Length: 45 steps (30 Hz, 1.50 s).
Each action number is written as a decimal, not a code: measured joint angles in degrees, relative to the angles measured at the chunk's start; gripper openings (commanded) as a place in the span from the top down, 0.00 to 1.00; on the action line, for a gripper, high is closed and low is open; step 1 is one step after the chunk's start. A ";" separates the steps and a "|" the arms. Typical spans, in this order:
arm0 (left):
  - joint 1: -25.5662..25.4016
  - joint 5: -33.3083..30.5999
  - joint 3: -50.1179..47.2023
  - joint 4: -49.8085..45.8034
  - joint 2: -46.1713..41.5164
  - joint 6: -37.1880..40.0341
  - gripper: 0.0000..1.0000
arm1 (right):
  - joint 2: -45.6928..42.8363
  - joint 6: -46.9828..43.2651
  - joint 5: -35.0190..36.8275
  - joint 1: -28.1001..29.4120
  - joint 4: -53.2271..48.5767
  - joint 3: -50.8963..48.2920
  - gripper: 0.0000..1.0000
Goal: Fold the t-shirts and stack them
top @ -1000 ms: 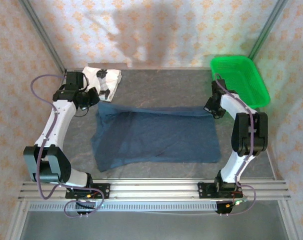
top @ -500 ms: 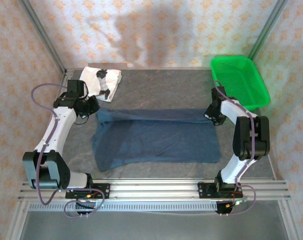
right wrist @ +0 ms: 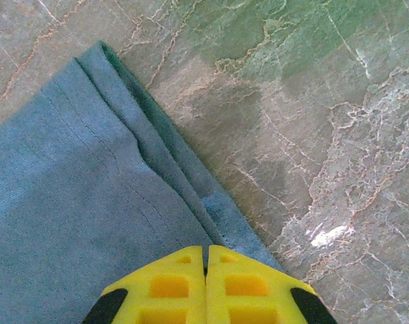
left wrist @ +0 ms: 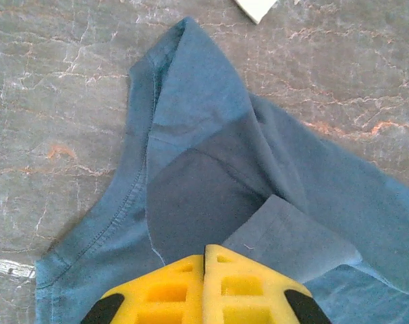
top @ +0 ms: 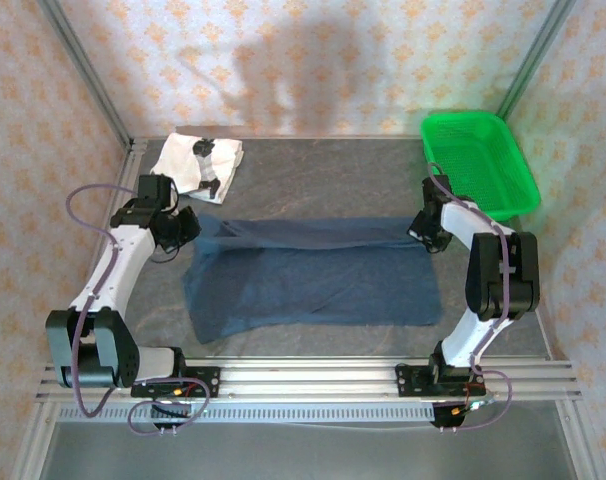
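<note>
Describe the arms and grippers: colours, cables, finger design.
Left arm and right arm: white links, black joint housings, a purple-grey cable looping along each. Left gripper and right gripper: yellow fingers with square pockets, black patches at their outer edges.

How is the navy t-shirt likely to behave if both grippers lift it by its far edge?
Probably floppy: the navy t-shirt creases and doubles over by the left gripper. Lifted, it likely sags between that and the right gripper, both shut on its far edge. Seems light: thin hems lie flat on the table.
</note>
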 measured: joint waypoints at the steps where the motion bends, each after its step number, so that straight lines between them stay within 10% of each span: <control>1: 0.00 -0.02 -0.52 0.13 0.00 -0.11 1.00 | 0.00 0.00 0.02 0.00 0.07 -0.22 1.00; 30: -0.07 -0.90 -10.16 2.43 0.00 -2.97 1.00 | 0.20 0.59 0.00 0.00 1.27 -2.62 0.92; 45: -0.44 -6.56 -11.13 1.25 -6.99 -5.95 0.41 | -6.03 2.14 0.83 0.00 -0.68 -5.46 0.39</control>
